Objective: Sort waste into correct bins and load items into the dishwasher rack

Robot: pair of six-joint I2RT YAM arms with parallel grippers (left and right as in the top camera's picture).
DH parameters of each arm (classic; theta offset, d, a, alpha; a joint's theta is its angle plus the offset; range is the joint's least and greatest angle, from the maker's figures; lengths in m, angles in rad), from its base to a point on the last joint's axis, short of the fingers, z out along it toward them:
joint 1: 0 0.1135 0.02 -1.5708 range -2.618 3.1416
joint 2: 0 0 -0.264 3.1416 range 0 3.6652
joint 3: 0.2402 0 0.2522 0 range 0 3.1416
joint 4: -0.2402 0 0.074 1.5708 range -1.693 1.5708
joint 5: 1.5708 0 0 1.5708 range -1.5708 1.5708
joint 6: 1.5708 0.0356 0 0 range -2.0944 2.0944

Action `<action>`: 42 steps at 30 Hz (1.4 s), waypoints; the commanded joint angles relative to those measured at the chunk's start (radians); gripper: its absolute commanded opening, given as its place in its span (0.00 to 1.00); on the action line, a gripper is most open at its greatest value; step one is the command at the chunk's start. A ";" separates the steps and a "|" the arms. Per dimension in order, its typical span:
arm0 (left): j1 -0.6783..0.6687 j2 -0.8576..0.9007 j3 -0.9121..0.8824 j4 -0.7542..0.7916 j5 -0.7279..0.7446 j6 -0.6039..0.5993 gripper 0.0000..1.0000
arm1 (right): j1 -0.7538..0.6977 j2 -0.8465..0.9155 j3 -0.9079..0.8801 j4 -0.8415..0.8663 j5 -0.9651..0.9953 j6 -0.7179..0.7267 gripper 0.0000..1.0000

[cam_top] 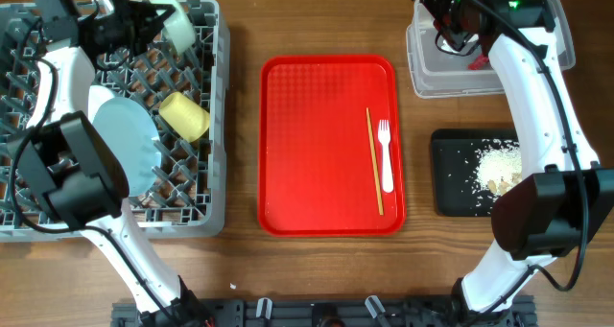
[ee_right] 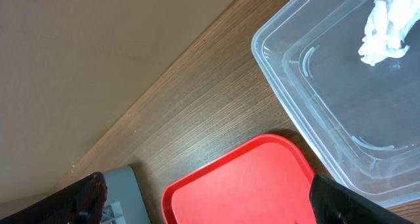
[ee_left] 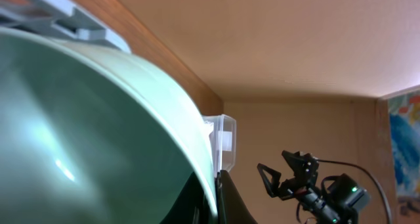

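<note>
My left gripper [cam_top: 156, 26] hangs over the far side of the grey dishwasher rack [cam_top: 206, 188], shut on the rim of a pale green bowl [cam_top: 180, 24]. That bowl [ee_left: 85, 132] fills much of the left wrist view, its edge pinched between the jaws of my left gripper [ee_left: 218, 196]. A pale-blue plate [cam_top: 125, 135] and a yellow cup [cam_top: 184, 116] sit in the rack. A white fork [cam_top: 386, 154] and wooden chopsticks [cam_top: 374, 164] lie on the red tray [cam_top: 307, 145]. My right gripper [cam_top: 449, 22] [ee_right: 213, 201] is open and empty above the clear tub [cam_top: 432, 73], which holds a white tissue [ee_right: 384, 23].
The shallow black tray [cam_top: 451, 174] at the right holds whitish food scraps [cam_top: 499, 169]. The red tray's far corner [ee_right: 243, 184] and the clear tub's wall [ee_right: 289, 86] lie under my right wrist. Bare wood shows between rack, red tray and bins.
</note>
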 commanded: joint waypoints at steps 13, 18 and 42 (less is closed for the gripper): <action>0.134 -0.056 0.001 -0.164 -0.043 -0.008 0.51 | 0.003 0.011 -0.003 0.002 0.025 -0.017 1.00; 0.142 -0.198 0.002 -0.346 -0.412 0.118 0.75 | 0.003 0.011 -0.003 0.002 0.025 -0.017 1.00; -0.508 -0.428 0.002 -0.644 -1.212 0.434 0.88 | 0.003 0.011 -0.003 0.002 0.025 -0.017 1.00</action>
